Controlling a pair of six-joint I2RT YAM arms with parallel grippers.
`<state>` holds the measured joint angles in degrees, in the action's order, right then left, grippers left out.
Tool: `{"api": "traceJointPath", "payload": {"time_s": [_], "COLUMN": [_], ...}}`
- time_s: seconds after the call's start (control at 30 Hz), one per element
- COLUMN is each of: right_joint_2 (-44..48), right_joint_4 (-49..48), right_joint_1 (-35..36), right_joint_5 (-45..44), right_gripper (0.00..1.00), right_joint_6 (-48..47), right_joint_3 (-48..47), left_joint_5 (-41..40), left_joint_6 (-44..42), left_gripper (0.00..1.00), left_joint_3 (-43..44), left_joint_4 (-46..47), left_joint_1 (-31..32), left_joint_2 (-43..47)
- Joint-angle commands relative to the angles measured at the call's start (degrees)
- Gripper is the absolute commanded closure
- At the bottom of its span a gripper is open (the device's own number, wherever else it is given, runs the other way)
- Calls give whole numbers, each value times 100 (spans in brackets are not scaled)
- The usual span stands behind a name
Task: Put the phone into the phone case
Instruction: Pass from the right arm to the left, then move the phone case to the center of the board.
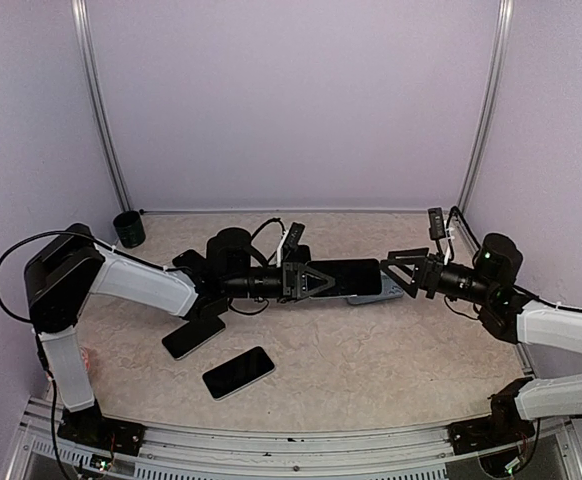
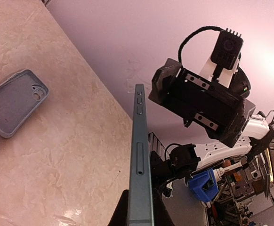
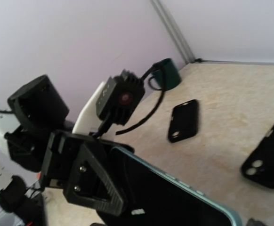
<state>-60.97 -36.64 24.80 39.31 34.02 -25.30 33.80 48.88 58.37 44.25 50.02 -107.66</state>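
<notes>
Half done at best: gripping the phone point(image 1: 349, 276) aloft over mid-table with the left gripper point(image 1: 306, 280), right gripper point(image 1: 399, 270) splayed wide just right, yet to seat it in the empty grey case point(image 2: 14, 101) below.

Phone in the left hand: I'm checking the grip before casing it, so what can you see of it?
The phone is a slim slab with a dark glossy screen and a teal, metallic-looking side frame bearing buttons. The left hand clamps one end, holding it roughly level above the table, its free end toward the open right hand.
</notes>
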Motion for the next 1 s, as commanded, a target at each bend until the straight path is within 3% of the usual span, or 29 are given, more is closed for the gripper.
{"api": "traceJointPath", "payload": {"time_s": [0.0,0.37,0.6,0.97], "right_joint_2": [-92,-898,-1526,-3179], "right_joint_4": [461,1604,2168,2991], "right_joint_1": [-249,-870,-1038,-1517], "right_joint_5": [-337,-1039,-1440,-1230], "right_gripper": [0,0,0,3], "right_joint_6": [-62,-97,-274,-610], "right_joint_3": [-302,-1028,-1583,-2920], "left_joint_5": [-195,-215,-325,-309], "left_joint_6": [-81,-70,639,725], "left_gripper": [100,100,100,100], "left_joint_3": [304,895,897,970], "left_joint_4": [-418,-1048,-907,-1041], "left_joint_1": [-121,-268,-453,-487], "left_joint_2": [195,-148,-468,-610]}}
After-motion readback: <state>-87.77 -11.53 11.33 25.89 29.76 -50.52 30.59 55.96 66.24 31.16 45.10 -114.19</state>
